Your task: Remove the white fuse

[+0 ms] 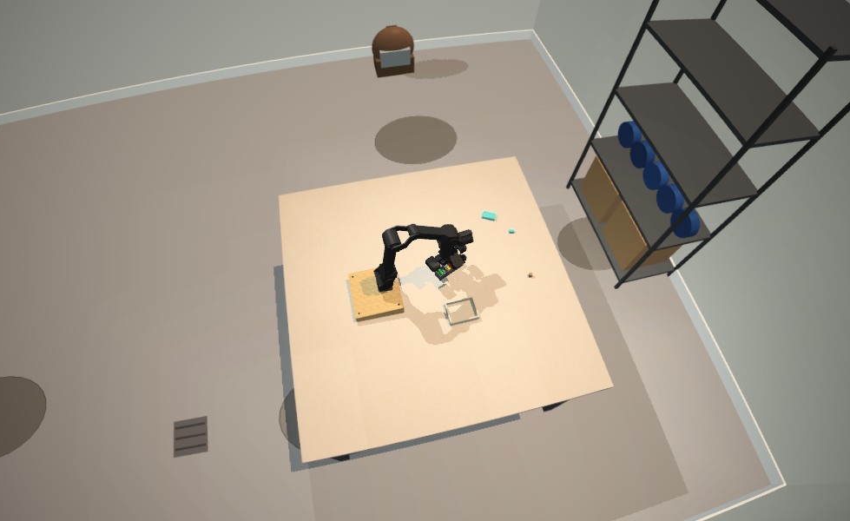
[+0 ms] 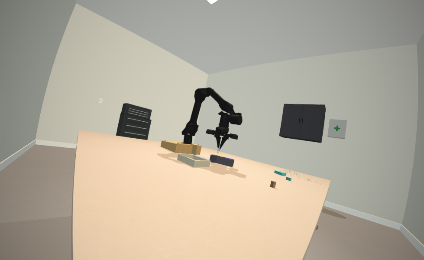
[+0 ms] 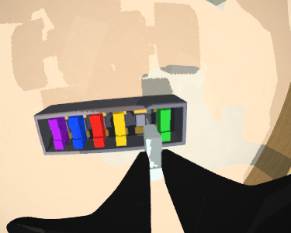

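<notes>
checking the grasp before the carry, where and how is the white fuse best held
By its upper end, from straight above, as the gripper holds it now: shut on the white fuse. The fuse is a narrow upright blade, lifted above the fuse block, so pinching its flat faces keeps the fingers off the yellow fuse and green fuse.
</notes>
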Motion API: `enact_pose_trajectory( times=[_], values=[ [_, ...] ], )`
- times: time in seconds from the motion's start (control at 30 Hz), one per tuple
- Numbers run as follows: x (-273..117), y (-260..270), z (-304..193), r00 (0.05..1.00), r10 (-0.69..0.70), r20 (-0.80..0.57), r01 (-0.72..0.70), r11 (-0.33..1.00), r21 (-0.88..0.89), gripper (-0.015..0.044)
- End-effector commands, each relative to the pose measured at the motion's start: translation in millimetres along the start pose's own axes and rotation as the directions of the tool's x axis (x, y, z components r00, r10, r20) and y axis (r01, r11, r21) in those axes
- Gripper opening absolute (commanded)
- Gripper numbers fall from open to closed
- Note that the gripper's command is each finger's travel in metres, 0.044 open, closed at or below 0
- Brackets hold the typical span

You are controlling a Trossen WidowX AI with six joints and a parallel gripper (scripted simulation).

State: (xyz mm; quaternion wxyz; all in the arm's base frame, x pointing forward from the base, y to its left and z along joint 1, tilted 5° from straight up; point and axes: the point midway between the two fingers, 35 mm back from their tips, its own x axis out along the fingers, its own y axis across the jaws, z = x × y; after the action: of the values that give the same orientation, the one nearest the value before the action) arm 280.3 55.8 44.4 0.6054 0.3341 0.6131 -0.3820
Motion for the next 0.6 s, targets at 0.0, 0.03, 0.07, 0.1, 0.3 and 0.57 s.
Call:
enact_pose_trajectory(
  times=[0.0, 0.03, 0.07, 0.1, 0.3, 0.57],
  values=[
    [-7.4, 1.8, 0.7, 1.000, 0.007, 0.004, -0.007, 1.000, 0.004, 0.0000],
    [-8.7, 1.7, 0.7, 1.000, 0.007, 0.004, -0.007, 1.000, 0.004, 0.0000],
    [-9.5, 1.7, 0.7, 1.000, 0.007, 0.004, -0.007, 1.000, 0.004, 0.0000],
    [-9.7, 1.7, 0.7, 1.000, 0.007, 0.004, -0.007, 1.000, 0.004, 0.0000],
    [-10.9, 2.4, 20.2, 1.000, 0.008, 0.005, -0.008, 1.000, 0.004, 0.0000],
    [-12.9, -1.3, 66.2, 1.000, 0.009, 0.008, -0.009, 1.000, 0.004, 0.0000]
  ],
)
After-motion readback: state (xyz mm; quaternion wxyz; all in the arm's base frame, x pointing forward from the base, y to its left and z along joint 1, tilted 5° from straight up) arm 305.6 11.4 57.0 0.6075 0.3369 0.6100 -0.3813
